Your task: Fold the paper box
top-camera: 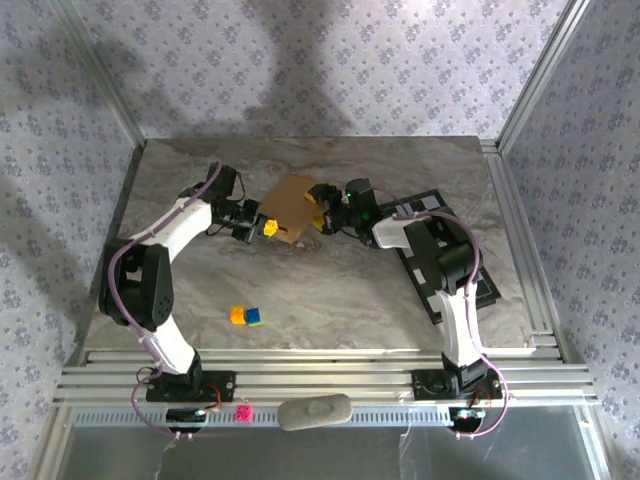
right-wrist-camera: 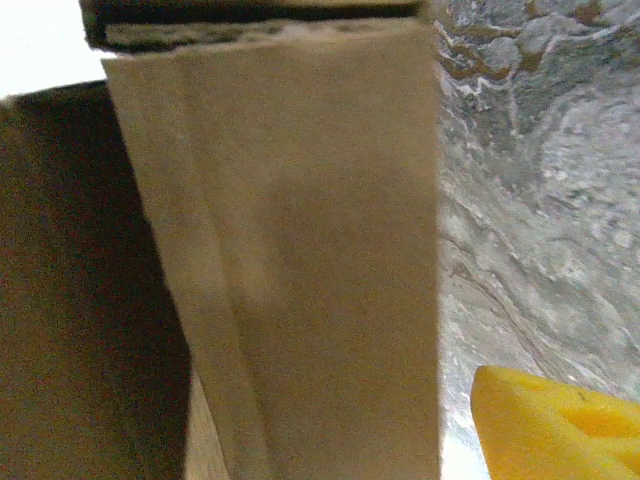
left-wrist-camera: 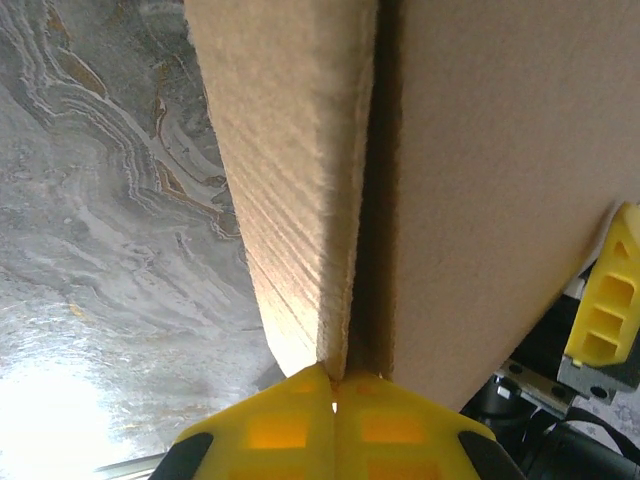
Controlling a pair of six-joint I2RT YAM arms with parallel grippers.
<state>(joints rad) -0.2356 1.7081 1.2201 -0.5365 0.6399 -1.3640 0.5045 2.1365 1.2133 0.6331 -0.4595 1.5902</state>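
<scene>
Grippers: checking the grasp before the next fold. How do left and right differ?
The left gripper is shut on the paper box; the right gripper is open, its visible finger clear of the cardboard. Left comes from the box's left, right from its right. Both have yellow fingers.

**Crowded centre, open counter in front and behind**

The paper box stands tilted up in the middle of the counter. The left gripper is closed on its near-left edge, and the right gripper, jaws apart, is close against its right side, so both arms block the way in from either side. Behind the box, a strip of counter runs free to the back wall. The wide near stretch is open apart from a small cluster of coloured blocks towards the left arm's base. A checkerboard lies flat under the right arm. Patterned walls close off the left, back and right.
</scene>
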